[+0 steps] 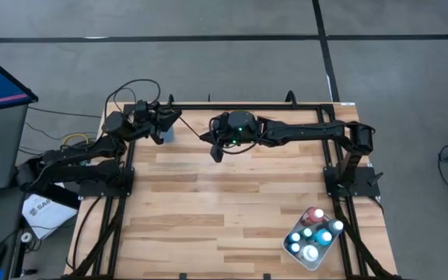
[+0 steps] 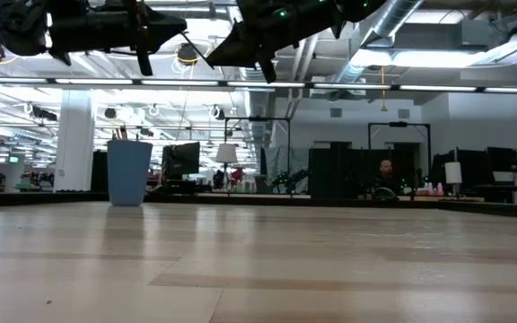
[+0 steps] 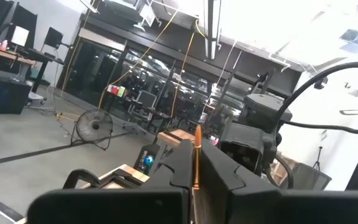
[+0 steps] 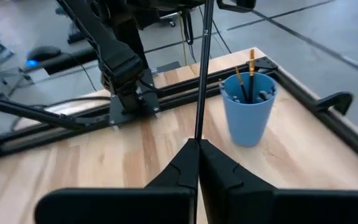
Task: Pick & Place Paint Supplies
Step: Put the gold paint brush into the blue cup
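A blue cup (image 1: pixel 167 134) and white tray (image 1: pixel 296 255) sit on the table (image 1: pixel 208 218).

Four cameras: one overhead, one at tabletop level, one on each wrist.

My high view looks straight down on the whole table (image 1: pixel 232 202) from well above; my low view sits at the tabletop, facing level across it into the room, and both show the cup (image 2: pixel 129 172). My left wrist view tilts up over its fingers toward the room. My right wrist view looks down, close, on the same cup (image 4: pixel 248 109) at the table's edge.
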You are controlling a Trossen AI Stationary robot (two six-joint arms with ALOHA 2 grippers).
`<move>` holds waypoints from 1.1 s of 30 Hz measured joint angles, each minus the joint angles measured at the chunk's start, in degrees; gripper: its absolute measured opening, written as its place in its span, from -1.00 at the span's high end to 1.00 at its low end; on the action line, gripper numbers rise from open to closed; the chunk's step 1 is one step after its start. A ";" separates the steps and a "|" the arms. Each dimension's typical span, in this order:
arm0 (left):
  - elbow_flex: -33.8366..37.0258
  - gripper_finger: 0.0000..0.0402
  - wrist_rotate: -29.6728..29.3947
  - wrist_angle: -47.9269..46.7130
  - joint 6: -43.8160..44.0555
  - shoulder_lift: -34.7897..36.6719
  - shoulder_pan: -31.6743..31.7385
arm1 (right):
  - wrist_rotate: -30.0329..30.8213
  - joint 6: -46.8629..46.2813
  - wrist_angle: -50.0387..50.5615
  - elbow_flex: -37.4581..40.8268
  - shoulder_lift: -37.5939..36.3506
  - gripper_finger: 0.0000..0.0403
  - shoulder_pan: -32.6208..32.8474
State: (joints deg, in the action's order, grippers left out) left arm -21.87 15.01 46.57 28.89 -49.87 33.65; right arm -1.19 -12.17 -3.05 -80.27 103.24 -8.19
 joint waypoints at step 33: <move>-12.90 1.00 -45.49 -58.71 -26.64 8.79 -5.77 | 16.15 6.77 17.71 -0.02 -22.56 0.66 -7.69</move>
State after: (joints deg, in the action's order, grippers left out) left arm -34.76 -30.48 -12.14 2.25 -41.07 27.88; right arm 14.96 -5.40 14.66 -80.29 80.68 -15.89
